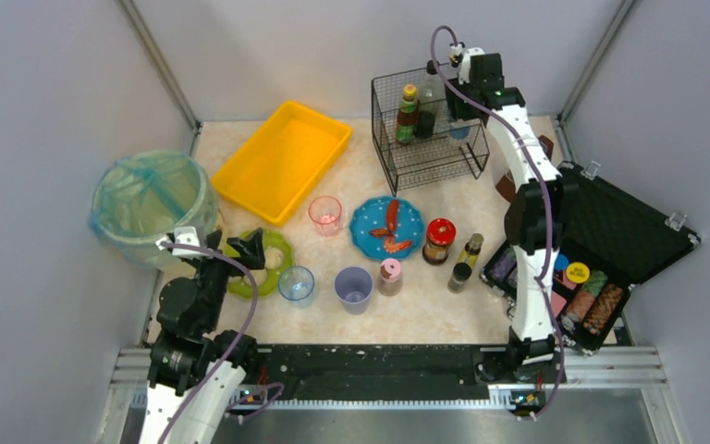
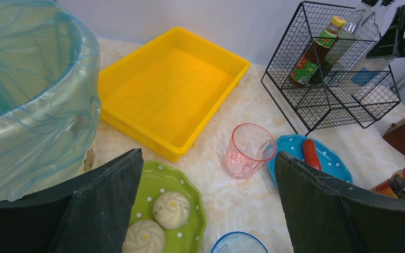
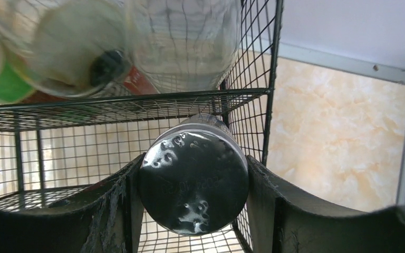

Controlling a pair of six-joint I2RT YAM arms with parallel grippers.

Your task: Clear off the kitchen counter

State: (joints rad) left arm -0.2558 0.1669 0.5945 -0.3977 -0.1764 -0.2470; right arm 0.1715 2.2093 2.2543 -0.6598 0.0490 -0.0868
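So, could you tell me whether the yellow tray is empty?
Empty: the yellow tray shows only its bare bottom in the left wrist view.

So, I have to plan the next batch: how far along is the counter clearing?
Early on. A sauce bottle and a clear bottle already stand in the wire rack. The right gripper is shut on a dark-capped clear bottle at the rack. The left gripper hangs open above the green plate of buns. Left on the kitchen counter: the pink cup, the blue plate, the red-lidded jar and more.
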